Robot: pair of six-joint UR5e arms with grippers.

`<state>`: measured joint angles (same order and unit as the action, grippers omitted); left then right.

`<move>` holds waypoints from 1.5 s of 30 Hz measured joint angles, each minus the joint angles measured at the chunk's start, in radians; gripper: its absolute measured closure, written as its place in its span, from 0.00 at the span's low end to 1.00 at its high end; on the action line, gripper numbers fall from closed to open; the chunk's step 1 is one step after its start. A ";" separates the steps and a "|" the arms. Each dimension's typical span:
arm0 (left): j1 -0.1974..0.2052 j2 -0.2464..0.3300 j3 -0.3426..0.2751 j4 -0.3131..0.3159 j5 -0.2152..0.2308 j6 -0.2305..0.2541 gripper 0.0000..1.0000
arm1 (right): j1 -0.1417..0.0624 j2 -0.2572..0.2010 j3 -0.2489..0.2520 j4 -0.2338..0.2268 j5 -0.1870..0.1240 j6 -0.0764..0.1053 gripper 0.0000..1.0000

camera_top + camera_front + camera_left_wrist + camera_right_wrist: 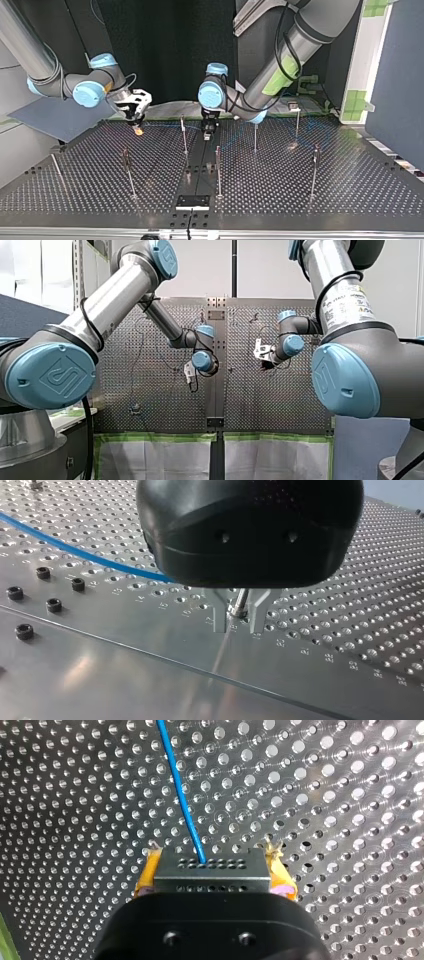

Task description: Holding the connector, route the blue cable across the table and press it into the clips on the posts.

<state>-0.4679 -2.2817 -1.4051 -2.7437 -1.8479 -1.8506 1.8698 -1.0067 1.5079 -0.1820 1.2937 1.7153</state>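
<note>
In the right wrist view my right gripper (214,876) is shut on the grey connector (210,865), held between its yellow pads (146,875). The blue cable (180,790) leaves the connector and runs away over the perforated plate. In the left wrist view my left gripper (239,627) stands just above the table with its metal fingers (220,617) a little apart. A thin post (240,607) rises between them, and the blue cable (75,552) passes behind the gripper body. In the top view my right gripper (136,120) and my left gripper (206,129) hover near the table's far edge.
Several thin posts stand on the perforated table (350,200), among them one (184,135) between the two grippers, one (255,137) and one (218,170). A black plate (192,201) lies at the near edge. Black screw heads (50,605) sit beside my left gripper.
</note>
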 joint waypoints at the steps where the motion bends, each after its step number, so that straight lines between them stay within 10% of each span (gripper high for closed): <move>1: 0.000 0.000 0.000 -0.004 0.000 0.001 0.42 | -0.001 0.000 0.000 0.000 -0.001 0.000 1.00; 3: -0.001 0.000 0.000 -0.011 0.000 0.002 0.42 | -0.003 0.001 0.000 0.000 -0.004 0.000 1.00; 4: -0.002 0.000 0.000 -0.015 0.000 0.002 0.00 | -0.003 0.001 0.000 0.000 -0.005 0.000 1.00; 28: -0.093 0.069 -0.043 -0.204 -0.050 0.111 0.00 | -0.034 0.001 0.010 0.013 -0.008 0.009 1.00; 45: -0.236 0.125 -0.069 -0.139 -0.130 0.074 0.00 | -0.072 0.001 0.018 0.015 -0.009 0.016 1.00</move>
<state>-0.7038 -2.1564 -1.4741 -2.8825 -1.9779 -1.7763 1.7978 -1.0058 1.5263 -0.1669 1.2845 1.7318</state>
